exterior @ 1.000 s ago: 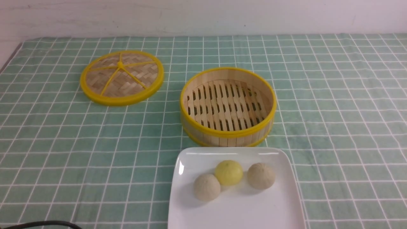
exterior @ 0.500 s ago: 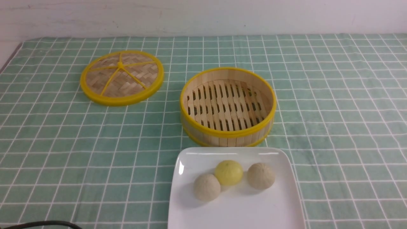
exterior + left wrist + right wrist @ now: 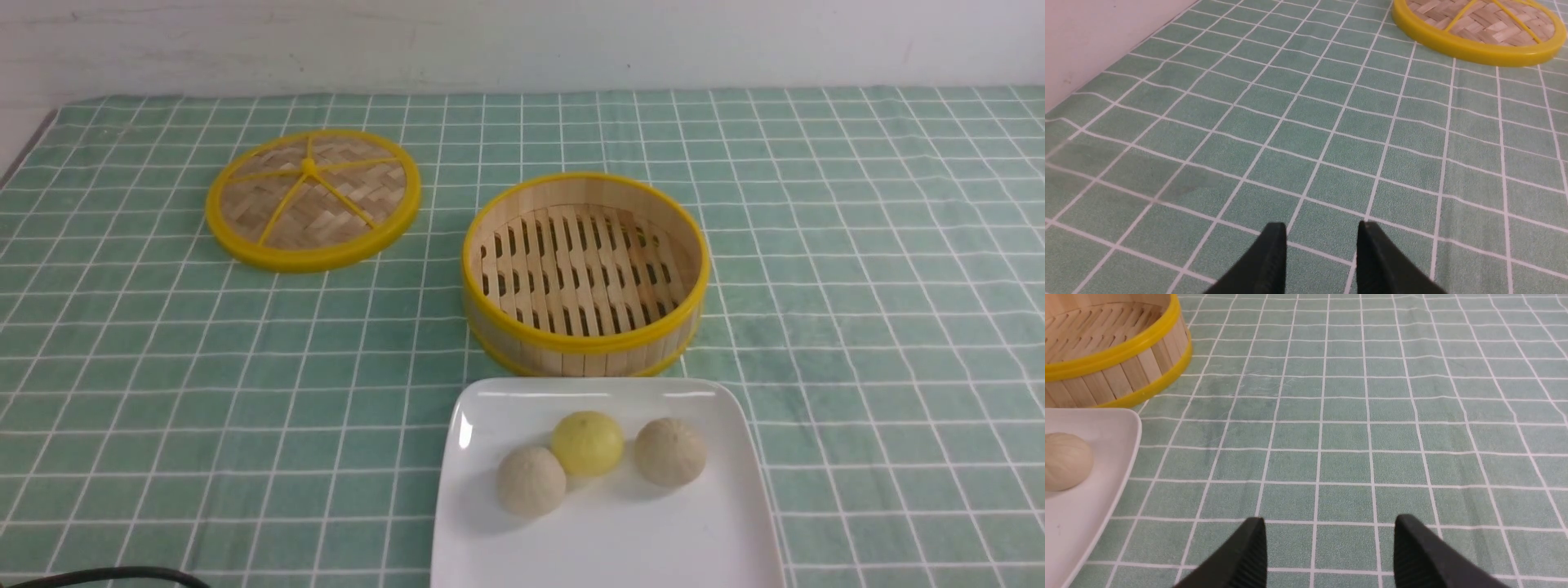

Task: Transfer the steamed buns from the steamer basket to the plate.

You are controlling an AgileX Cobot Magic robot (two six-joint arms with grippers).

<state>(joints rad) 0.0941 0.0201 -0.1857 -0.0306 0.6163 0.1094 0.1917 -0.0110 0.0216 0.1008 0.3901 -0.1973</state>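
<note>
Glossy white, the square plate [image 3: 604, 531] carries all three steamed buns: one pale bun [image 3: 531, 481] toward our left, the yellow bun [image 3: 587, 443] touching it in the middle, and a second pale bun [image 3: 670, 452] just beside on our right. The steamer basket [image 3: 585, 339] stands just behind the plate, its slatted floor bare, so we judge the task done and no further pick called for. Were one needed, the relation that counts is this: the plate sits to the left of our right gripper [image 3: 1327, 539], whose wrist camera catches the plate's corner, one pale bun and the basket wall, while our left gripper [image 3: 1319, 241] hovers over green checked cloth on the counter [image 3: 857, 269] with only the woven lid [image 3: 313, 198] ahead of it. We therefore reckon the right arm the nearer to the buns. The buns are round domes with no long axis to align with, so approach angle would matter little. The right gripper is released, its black fingers spread wide and holding nothing; the left gripper is parted more narrowly, a clear gap of cloth showing between its fingers, and it too holds nothing. Neither arm appears in the front view. We find no brand, label or writing on anything.
</note>
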